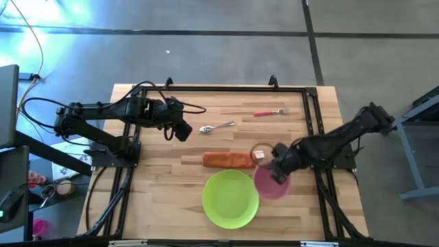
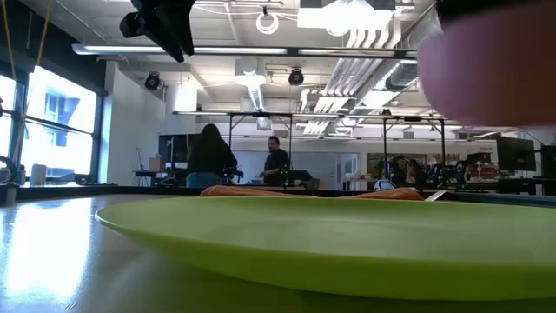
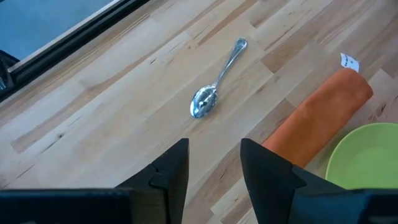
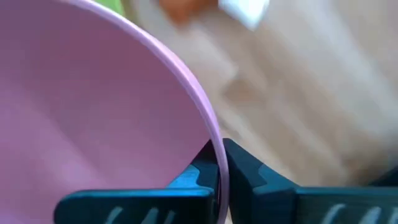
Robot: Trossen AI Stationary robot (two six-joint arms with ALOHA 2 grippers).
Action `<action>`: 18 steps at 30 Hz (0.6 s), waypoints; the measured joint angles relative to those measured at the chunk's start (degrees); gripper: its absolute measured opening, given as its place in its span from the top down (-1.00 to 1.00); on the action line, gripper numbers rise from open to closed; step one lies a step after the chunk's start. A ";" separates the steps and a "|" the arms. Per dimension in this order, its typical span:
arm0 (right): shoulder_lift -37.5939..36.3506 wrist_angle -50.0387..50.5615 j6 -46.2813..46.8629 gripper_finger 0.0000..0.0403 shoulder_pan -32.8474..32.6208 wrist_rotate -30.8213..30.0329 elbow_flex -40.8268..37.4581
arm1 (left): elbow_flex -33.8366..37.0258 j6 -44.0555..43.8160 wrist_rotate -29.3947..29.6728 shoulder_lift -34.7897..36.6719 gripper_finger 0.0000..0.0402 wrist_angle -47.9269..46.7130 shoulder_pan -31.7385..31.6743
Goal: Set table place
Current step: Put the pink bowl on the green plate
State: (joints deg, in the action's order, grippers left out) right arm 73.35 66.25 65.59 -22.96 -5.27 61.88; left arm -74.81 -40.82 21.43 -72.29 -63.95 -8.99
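High view: overhead, looking down at a slant on the whole tabletop [image 1: 164, 154] and both arms. Low view: level with the tabletop, very near the green plate [image 2: 330, 239], facing across it into the room behind. Left wrist view: angled down past the left gripper [image 3: 214, 168] at the spoon [image 3: 214, 81], which the high view also shows. Right wrist view: pressed close against the pink bowl [image 4: 93, 106], whose rim sits between the right gripper [image 4: 217, 165] fingers; bowl shared with high and low views.
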 joint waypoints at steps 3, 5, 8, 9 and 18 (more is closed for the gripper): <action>-0.03 1.00 -4.87 1.00 2.74 -4.81 9.00 | 0.00 0.00 0.03 0.00 0.32 -0.01 0.00; 1.38 0.45 -9.14 1.00 4.39 -7.07 14.19 | 0.00 0.00 0.17 0.00 0.32 -0.01 0.00; 5.83 -0.12 -15.47 1.00 6.02 -8.27 20.56 | 0.00 0.00 0.17 0.00 0.32 -0.06 0.00; 7.81 -0.06 -17.17 1.00 6.41 -8.27 22.47 | 0.00 0.00 0.17 0.00 0.32 -0.06 0.00; 27.59 -2.28 -29.90 1.00 7.36 -1.73 30.00 | 0.02 1.32 0.15 0.00 0.32 -0.09 0.00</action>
State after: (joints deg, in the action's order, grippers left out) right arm 100.94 63.97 35.70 -15.59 -7.00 91.88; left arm -74.78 -39.50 21.58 -72.29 -64.04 -8.99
